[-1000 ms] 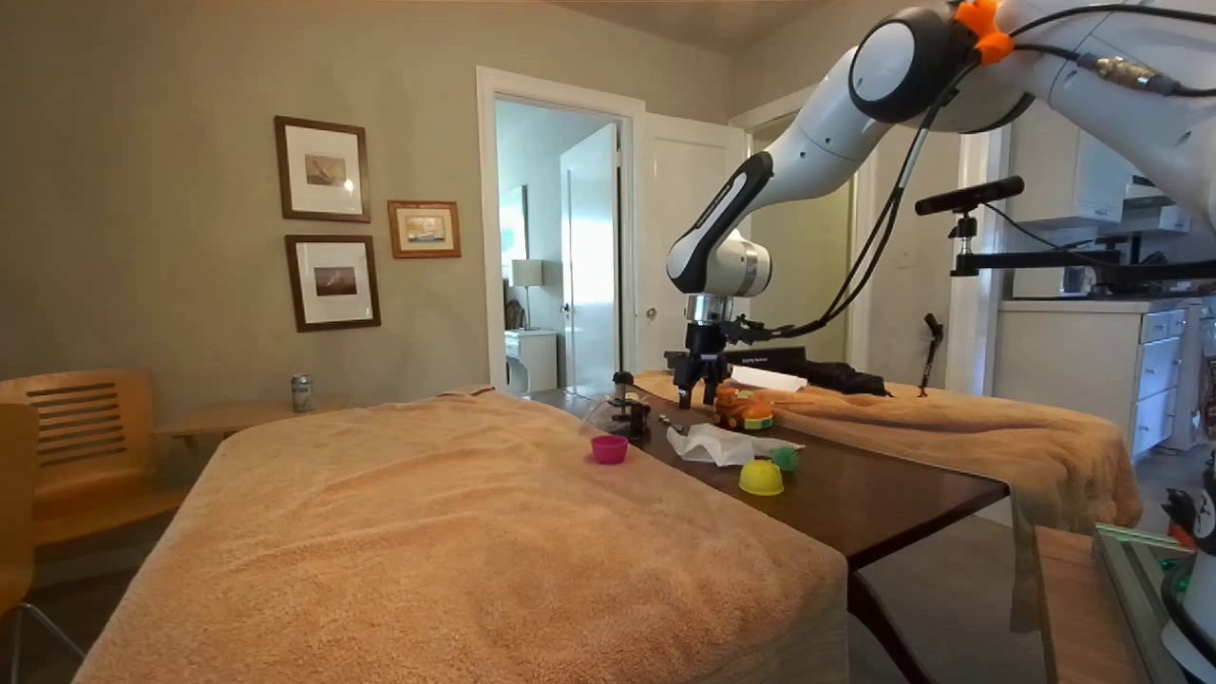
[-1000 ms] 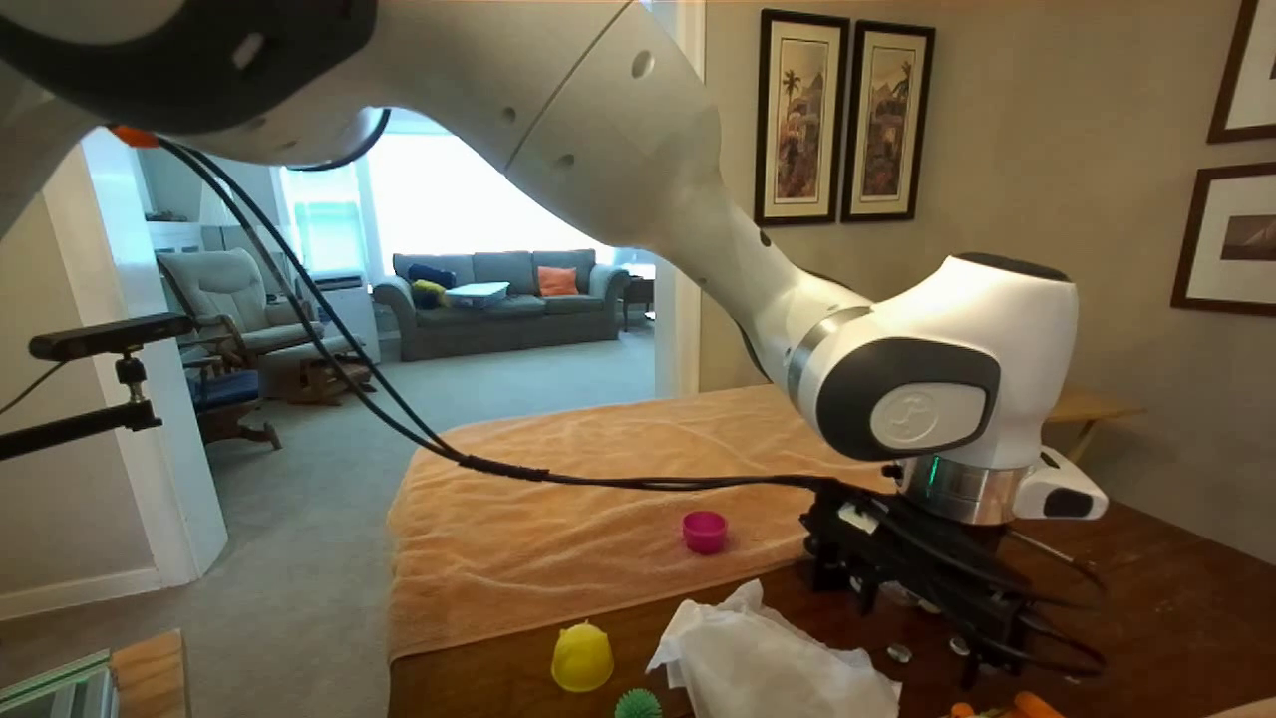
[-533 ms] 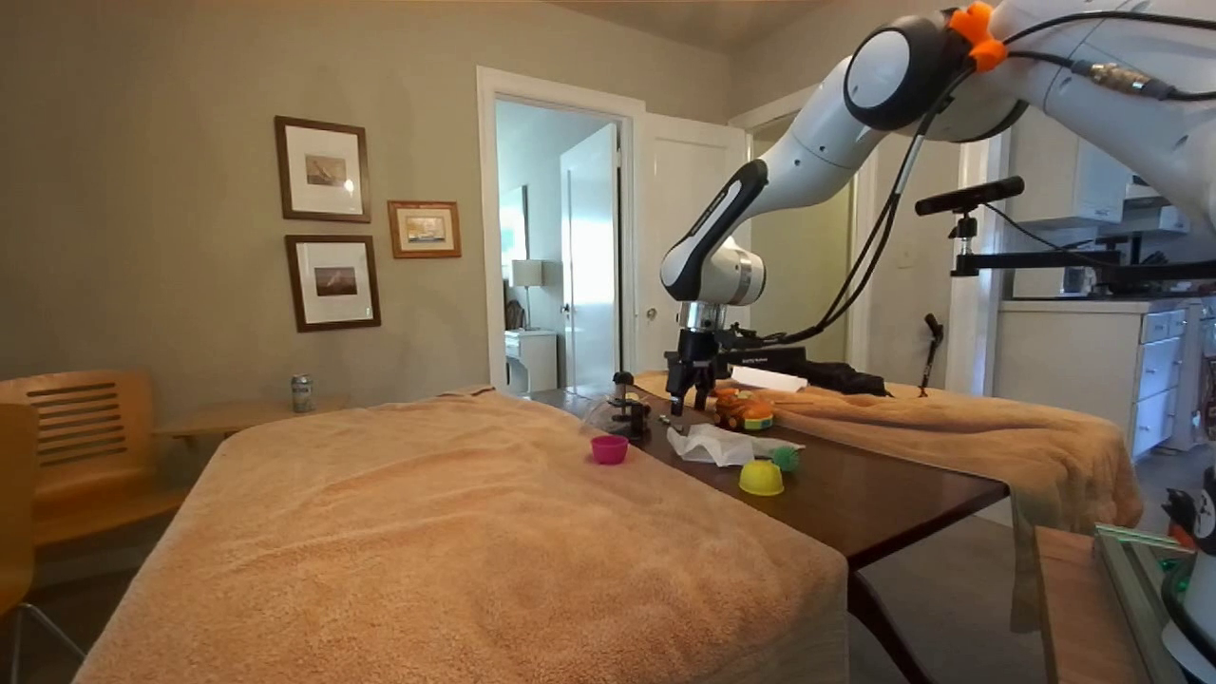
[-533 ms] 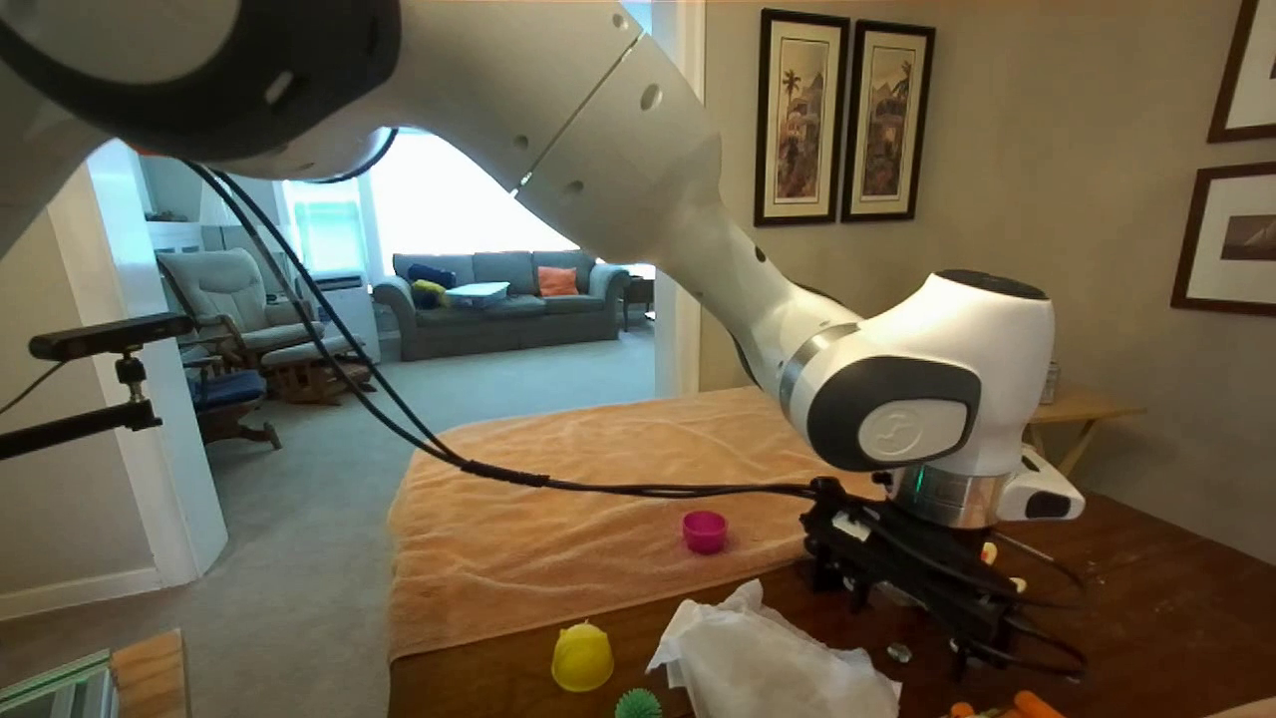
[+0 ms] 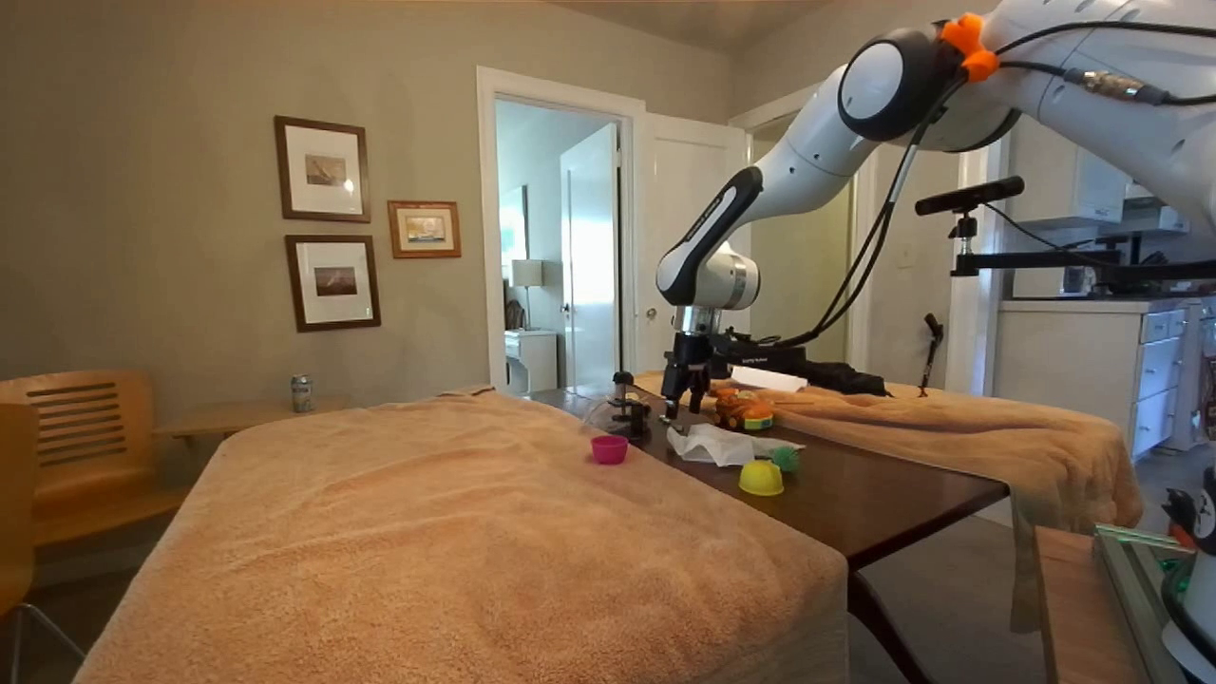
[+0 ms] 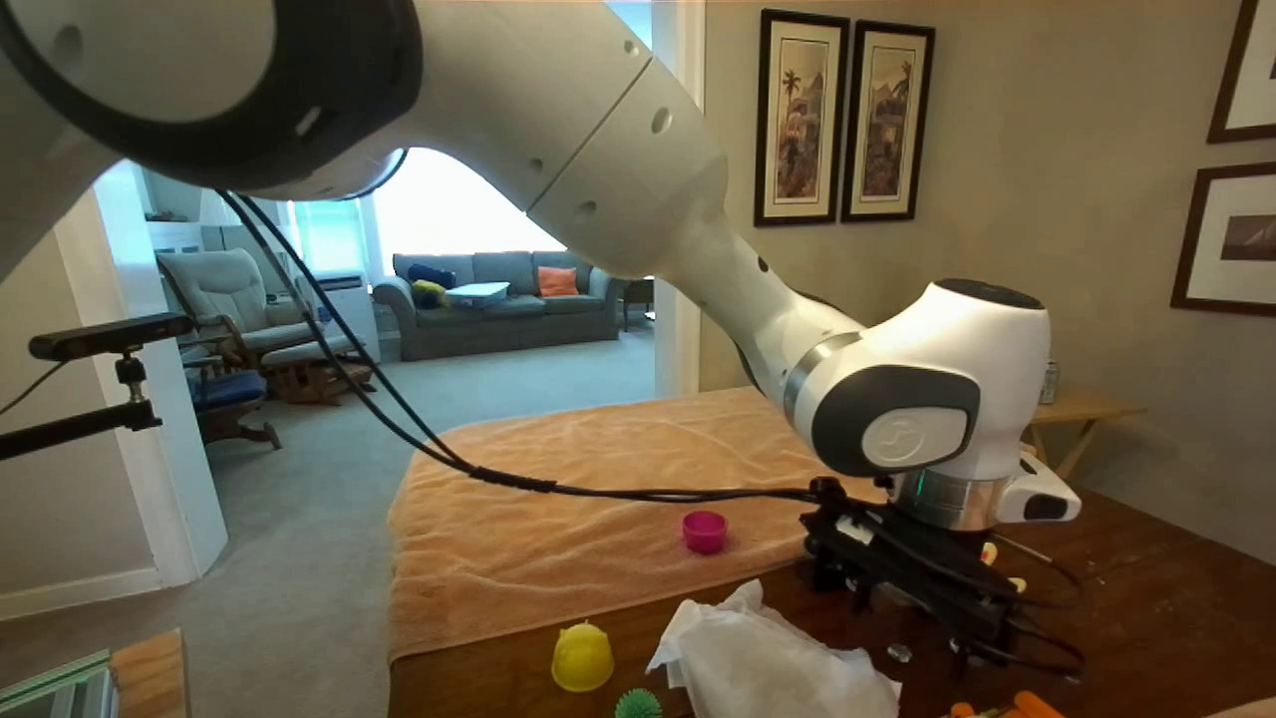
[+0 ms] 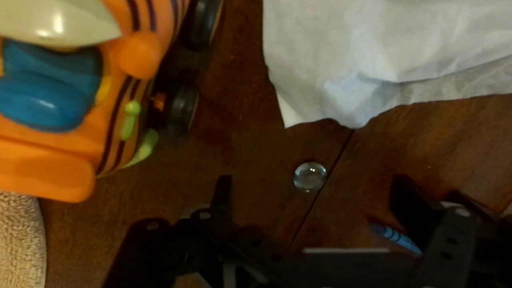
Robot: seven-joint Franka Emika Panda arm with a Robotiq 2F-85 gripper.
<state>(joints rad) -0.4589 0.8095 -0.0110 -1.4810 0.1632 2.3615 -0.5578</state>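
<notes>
Gripper (image 5: 683, 410) spread wide, holding nothing, near clear glass bead (image 7: 310, 176)

The gripper points down over a dark wood table (image 7: 248, 160). In the wrist view its two fingers (image 7: 222, 196) stand far apart, with nothing gripped between them. Whether they meet the tabletop cannot be determined.

The bead lies on the table; as seen from the wrist, it is level with the fingertips and between them, touching neither. A dark seam in the wood runs just beside it. A blue crayon (image 7: 398, 239) lies close to the finger at the right of that view; contact cannot be confirmed.

An orange toy vehicle (image 7: 80, 136) with black wheels stands at the left of the wrist view, apart from the bead. A crumpled white sheet (image 7: 384, 52) lies at the upper right, its edge near the bead.

In both exterior views, a pink cup (image 6: 705, 533) stands upright on an orange blanket (image 6: 558, 558), near the table. A yellow dome-shaped cup (image 6: 583, 660) sits on bare wood, a green spiky ball (image 6: 638, 705) just beside it. A black clamp-like item (image 5: 625, 418) stands near the gripper in an exterior view.
</notes>
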